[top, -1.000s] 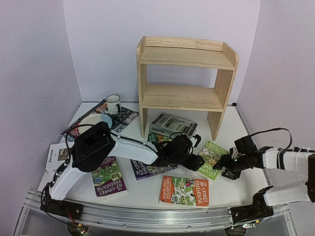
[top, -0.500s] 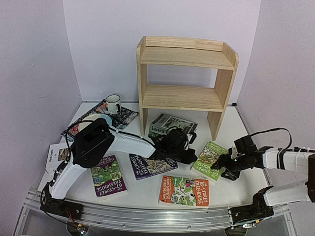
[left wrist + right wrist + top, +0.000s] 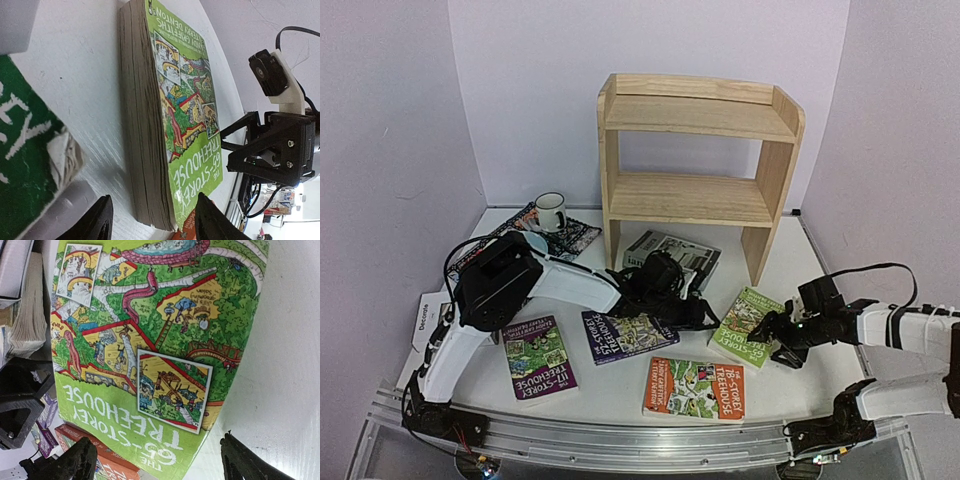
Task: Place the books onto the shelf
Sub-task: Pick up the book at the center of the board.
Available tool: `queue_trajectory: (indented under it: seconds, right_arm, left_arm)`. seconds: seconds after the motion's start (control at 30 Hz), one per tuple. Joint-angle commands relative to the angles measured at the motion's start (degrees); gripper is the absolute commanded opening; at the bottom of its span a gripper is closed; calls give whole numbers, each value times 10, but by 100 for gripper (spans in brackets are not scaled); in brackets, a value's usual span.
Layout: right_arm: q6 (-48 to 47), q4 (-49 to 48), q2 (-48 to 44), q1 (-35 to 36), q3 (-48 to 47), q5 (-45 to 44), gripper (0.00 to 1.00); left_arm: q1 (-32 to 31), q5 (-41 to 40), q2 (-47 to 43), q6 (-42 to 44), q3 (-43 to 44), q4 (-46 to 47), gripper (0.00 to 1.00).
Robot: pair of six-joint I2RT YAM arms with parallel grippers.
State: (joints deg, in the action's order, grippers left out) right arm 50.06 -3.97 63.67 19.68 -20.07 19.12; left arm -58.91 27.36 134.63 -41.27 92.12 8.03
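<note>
The pine shelf (image 3: 700, 150) stands at the back, both tiers bare. Flat on the table lie the books: purple (image 3: 540, 357), dark purple (image 3: 618, 336), orange (image 3: 694, 387), light green (image 3: 748, 322), grey-white (image 3: 672, 253) and a white one (image 3: 430, 318) at far left. A green book (image 3: 25, 165) shows only in the left wrist view. My left gripper (image 3: 703, 317) (image 3: 155, 225) is open, level with the light green book's (image 3: 180, 100) page edge. My right gripper (image 3: 776, 342) (image 3: 160, 465) is open over that book's (image 3: 150, 330) near right corner.
A white mug (image 3: 551, 211) stands on a dark patterned placemat (image 3: 570, 240) at the back left, with a pale dish (image 3: 533, 241) half hidden by my left arm. Lilac walls close in three sides. A metal rail (image 3: 620, 440) runs along the near edge.
My left gripper has drawn back leftward from the light green book. My right gripper has opened wider at the book's right corner.
</note>
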Motion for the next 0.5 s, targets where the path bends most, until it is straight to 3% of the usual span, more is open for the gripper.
queue_trajectory:
  seconds: [0.0, 0.23, 0.47]
  right_arm:
    - [1, 23, 5, 3, 4, 7, 83]
    - [-5, 20, 12, 3, -1, 15, 70]
    - [-10, 18, 22, 3, -6, 21, 67]
  left_arm:
    - [-3, 38, -28, -15, 11, 15, 58]
    - [-10, 111, 12, -33, 69, 14, 44]
    - [-10, 129, 26, -45, 79, 12, 46]
